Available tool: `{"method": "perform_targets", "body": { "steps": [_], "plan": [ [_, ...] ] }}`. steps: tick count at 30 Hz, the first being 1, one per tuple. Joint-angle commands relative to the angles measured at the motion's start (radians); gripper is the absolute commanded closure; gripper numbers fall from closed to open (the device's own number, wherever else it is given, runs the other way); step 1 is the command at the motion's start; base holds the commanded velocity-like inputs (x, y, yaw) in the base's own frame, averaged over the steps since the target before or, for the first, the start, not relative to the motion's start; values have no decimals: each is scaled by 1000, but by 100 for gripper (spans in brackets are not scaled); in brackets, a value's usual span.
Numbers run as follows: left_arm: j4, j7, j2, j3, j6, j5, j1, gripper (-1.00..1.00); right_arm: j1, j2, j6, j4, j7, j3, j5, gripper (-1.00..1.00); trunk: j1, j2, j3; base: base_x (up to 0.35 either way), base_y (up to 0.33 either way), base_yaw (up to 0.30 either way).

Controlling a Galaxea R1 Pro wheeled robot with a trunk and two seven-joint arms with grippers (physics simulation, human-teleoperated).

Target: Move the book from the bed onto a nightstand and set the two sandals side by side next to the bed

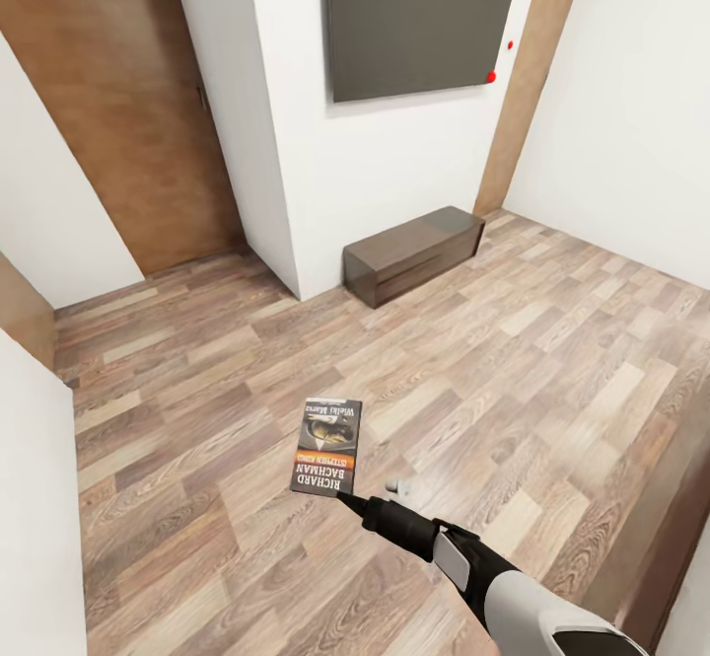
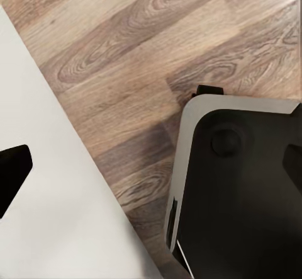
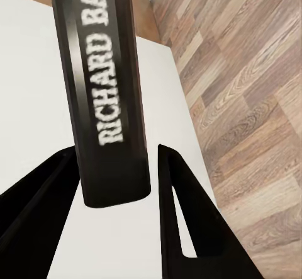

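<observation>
- Lower right of the head view: right arm reaching up and left, its right hand (image 1: 347,498) closed on the lower edge of the book (image 1: 327,446)
- In the right wrist view: book (image 3: 104,84) spine standing between the two dark fingers (image 3: 179,210); one finger seems to touch it, a thin gap showing beside the other, so grip looks light but holding
- Book carried in the air over the wood-plank floor (image 1: 513,340), cover facing the camera, lettering upside down, just below frame centre
- Left hand (image 2: 151,159): dark finger tips at both edges of the left wrist view, well apart, nothing between them; below, floor, a pale slab and the robot's dark base (image 2: 239,191)
- Pale surfaces at the left edge and lower right corner of the head view, too cropped to name
- Further up, centre: long low dark-wood bench (image 1: 414,254) against the white wall; not the nightstand
- Upper centre: dark panel (image 1: 424,15) on the wall; upper left: brown door (image 1: 118,94)
- Step in hand, judged: carrying the book to a nightstand
- Next move calls for turning to find a nightstand, then lowering the book flat on its top; sandals not yet dealt with
</observation>
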Motion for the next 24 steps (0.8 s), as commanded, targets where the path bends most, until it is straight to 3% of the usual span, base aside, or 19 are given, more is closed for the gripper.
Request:
{"method": "perform_targets", "body": {
  "steps": [1,24],
  "plan": [
    [-1,6,0,-8,-2,3,0,-100,-1,0,10,0,3,-7,-4,100,1,-2,-2,323,34,-124],
    [-2,6,0,-10,-2,3,-1,-100,-1,0,9,13,4,-3,-4,100,1,-2,-2,326,21,-259]
  ]
}}
